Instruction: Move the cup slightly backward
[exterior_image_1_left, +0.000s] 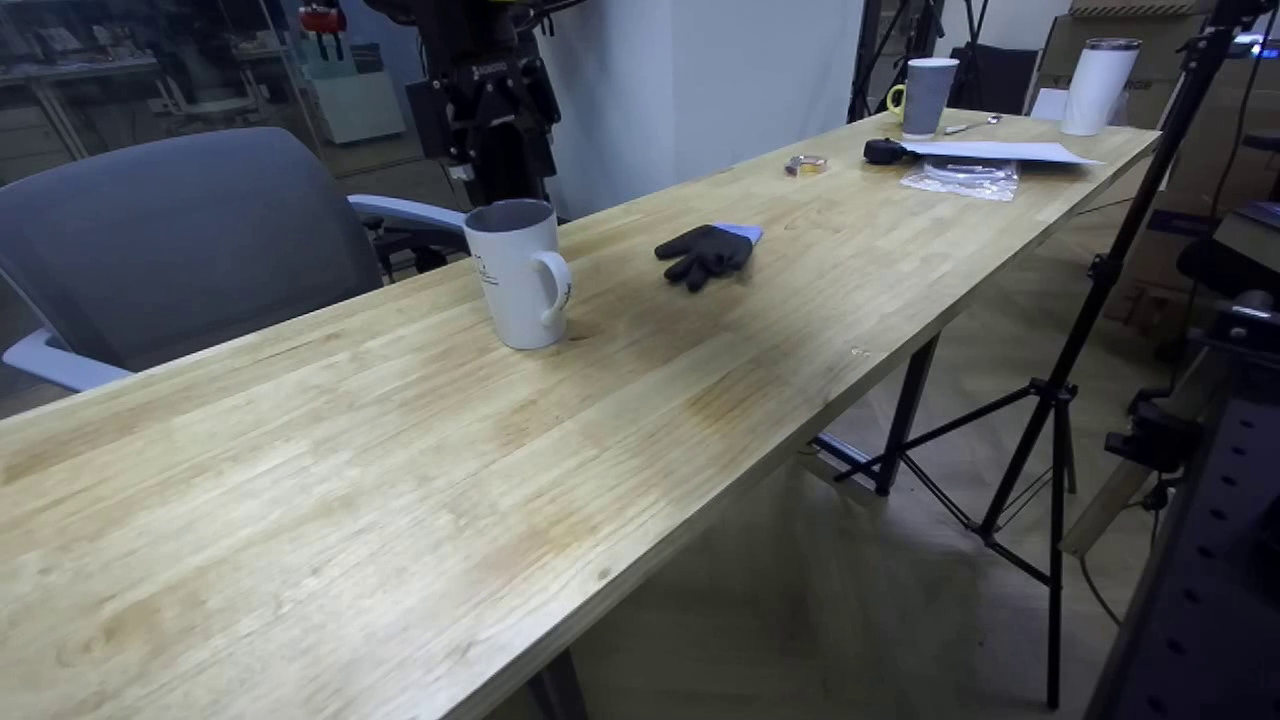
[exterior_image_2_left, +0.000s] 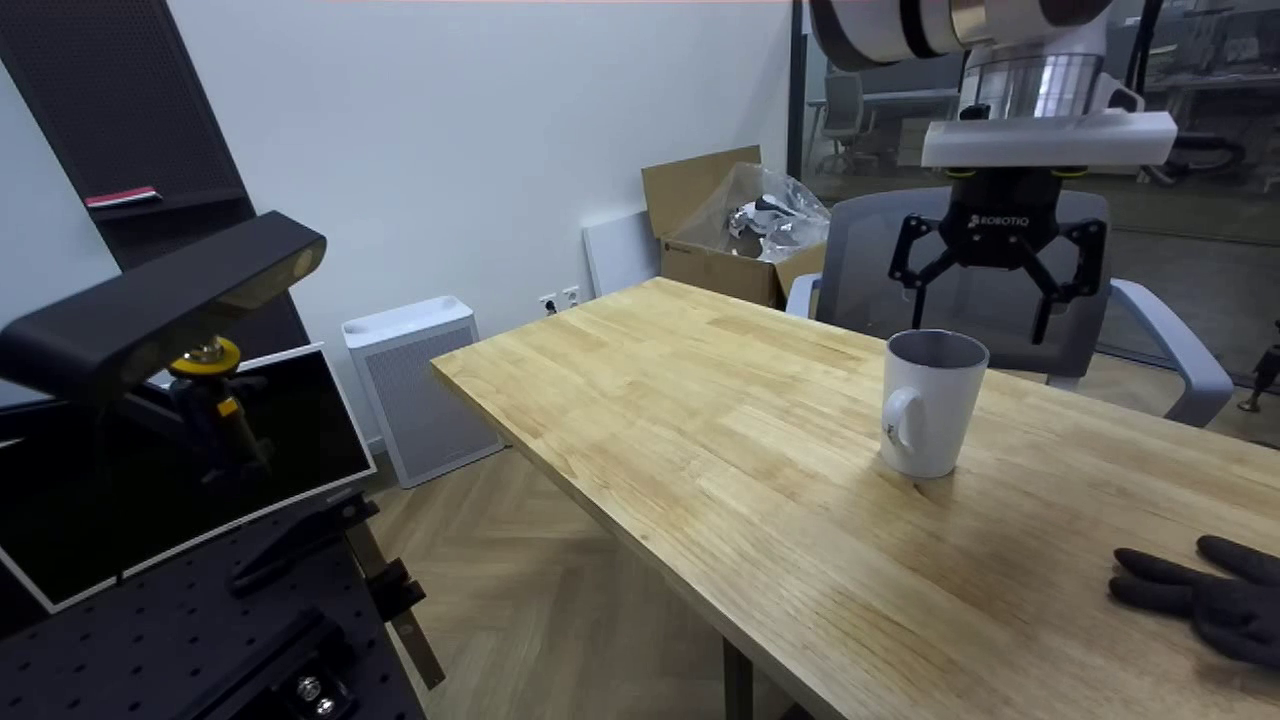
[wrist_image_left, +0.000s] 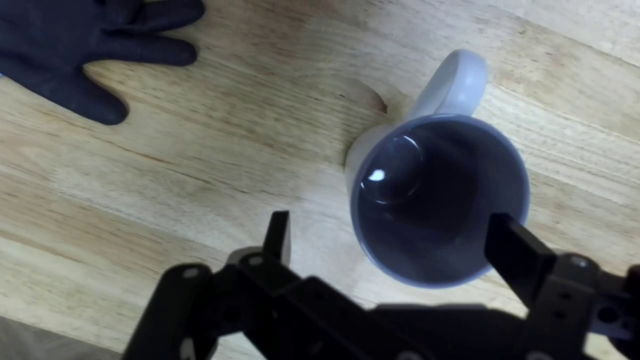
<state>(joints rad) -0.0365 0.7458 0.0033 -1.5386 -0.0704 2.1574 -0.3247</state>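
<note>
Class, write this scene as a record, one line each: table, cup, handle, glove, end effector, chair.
table: pale wood grain
cup: white mug, dark inside, upright on the table
handle: looped, toward the top of the wrist view
glove: black, on the table, apart from the cup
end effector: open, holding nothing
chair: grey, beside the table

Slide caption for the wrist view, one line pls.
Wrist view: looking down past the open tool at a white mug on a wooden table, dark glove at upper left.
</note>
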